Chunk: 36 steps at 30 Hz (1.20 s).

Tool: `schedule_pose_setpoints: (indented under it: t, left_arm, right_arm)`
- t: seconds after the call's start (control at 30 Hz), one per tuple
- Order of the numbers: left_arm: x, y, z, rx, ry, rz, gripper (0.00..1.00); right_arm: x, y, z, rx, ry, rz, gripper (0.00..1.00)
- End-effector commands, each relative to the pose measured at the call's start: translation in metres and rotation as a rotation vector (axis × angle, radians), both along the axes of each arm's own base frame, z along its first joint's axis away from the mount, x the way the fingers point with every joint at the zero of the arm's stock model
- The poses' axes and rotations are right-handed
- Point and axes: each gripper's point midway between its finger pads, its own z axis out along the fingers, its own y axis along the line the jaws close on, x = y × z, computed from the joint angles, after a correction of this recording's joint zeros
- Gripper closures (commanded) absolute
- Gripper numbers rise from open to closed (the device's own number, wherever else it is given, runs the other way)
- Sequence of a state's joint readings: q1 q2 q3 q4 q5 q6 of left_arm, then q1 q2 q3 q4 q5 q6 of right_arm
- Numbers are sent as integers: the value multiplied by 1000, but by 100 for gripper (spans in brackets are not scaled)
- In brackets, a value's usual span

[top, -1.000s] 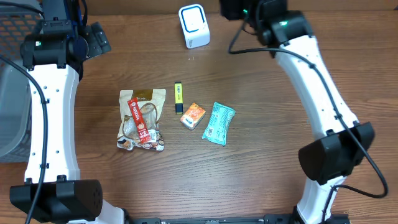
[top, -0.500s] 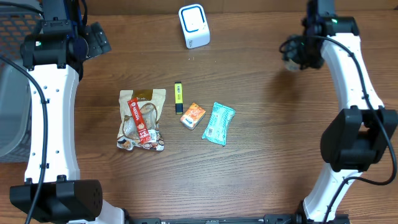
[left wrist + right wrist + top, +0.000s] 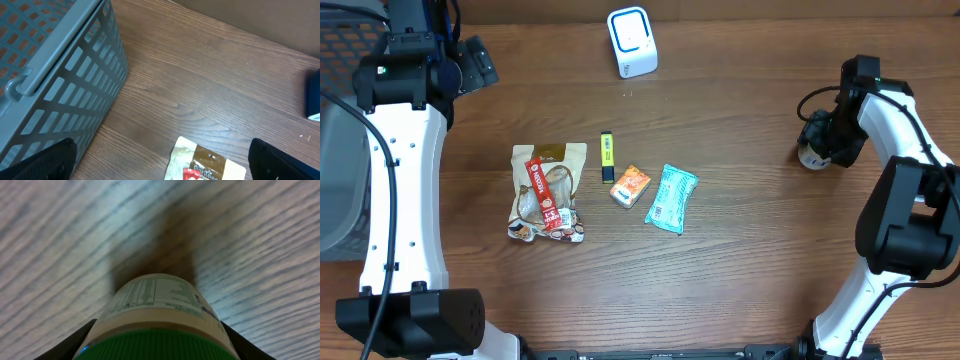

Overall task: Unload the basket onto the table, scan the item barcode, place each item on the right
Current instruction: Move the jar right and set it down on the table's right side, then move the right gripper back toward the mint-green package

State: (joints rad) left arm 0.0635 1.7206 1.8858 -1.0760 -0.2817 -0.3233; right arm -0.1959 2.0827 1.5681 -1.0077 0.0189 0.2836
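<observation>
My right hand is clamped on a white-labelled bottle with a green ribbed cap, one dark finger on either side of the cap, held out at the right-hand part of the brown wooden bench. The bottle's far end points down at the wood, where its dark shadow lies; I cannot tell whether it touches the surface. The label's small print faces my wrist camera. The white box-shaped scanner with a blue-edged window stands at the far edge of the bench, well apart from the bottle. My left hand hangs wide and empty at the far left, just beside a grey plastic lattice basket. Mid-bench lie a clear snack bag with a red label, a slim yellow marker, a small orange packet and a teal packet, the last two near each other.
</observation>
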Motion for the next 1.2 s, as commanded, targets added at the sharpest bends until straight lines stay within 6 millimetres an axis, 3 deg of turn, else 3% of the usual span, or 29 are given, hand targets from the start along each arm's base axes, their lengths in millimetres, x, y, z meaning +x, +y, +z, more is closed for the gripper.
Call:
schedule_pose_setpoints:
  t: [0.0,0.1,0.17,0.3,0.4,0.63,0.7,0.83,0.97,1.17]
  left_arm:
    - [2,2,0,3,-5,18,0]
    - [2,2,0,3,-5,18,0]
    - [2,2,0,3,-4,18,0]
    - [2,2,0,3,-5,18,0]
    - [2,2,0,3,-5,18,0]
    - [2,2,0,3,-5,18,0]
    - [2,2,0,3,-4,18,0]
    - [2,2,0,3,-5,18,0]
    - [2,2,0,3,-5,18,0]
    - [2,2,0,3,-5,18,0]
  right_arm:
    - [2,-2,2,-8,-13,-10,72]
    - [2,-2,2,-8,-13,-10,30]
    - [1,-2,2,-9,-12,-3,18]
    - [3,-3,6,-13,-18,-1,12]
    - [4,-10,21,-56,-27,-5,10]
    - [10,-8,94,-78,-118,22,10]
    - [8,2,117,-52,-148,38,10]
    - [-2,32,138,56,-170,79,9]
    - [-22,74,142,262,-112,115,0]
    - [-47,127,146,498,-18,140,0]
